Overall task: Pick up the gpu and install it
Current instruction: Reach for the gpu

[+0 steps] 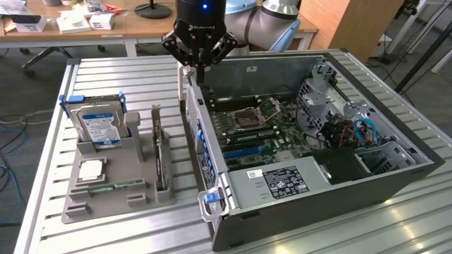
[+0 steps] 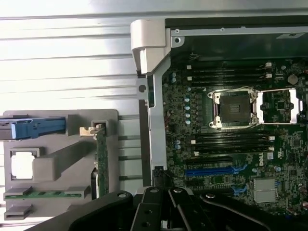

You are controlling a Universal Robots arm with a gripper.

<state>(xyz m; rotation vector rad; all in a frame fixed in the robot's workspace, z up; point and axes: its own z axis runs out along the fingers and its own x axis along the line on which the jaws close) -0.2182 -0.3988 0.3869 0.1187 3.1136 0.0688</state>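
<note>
**Exterior view:** the arm's black gripper (image 1: 200,67), fingers pinched together on nothing, hangs at twelve o'clock above one rim of the open dark-grey computer case (image 1: 339,198). The gpu (image 1: 161,161), a thin brownish card, stands on edge in the grey plastic holder tray (image 1: 106,206), at seven o'clock from the gripper, untouched.

**Wrist view:** the gripper (image 2: 163,204) looks down on the green motherboard (image 2: 216,159). The gpu (image 2: 101,159) shows edge-on in the tray, just beside the case wall. The pick-up appears not yet begun; it calls for parted fingers squared to that narrow top edge.
</note>
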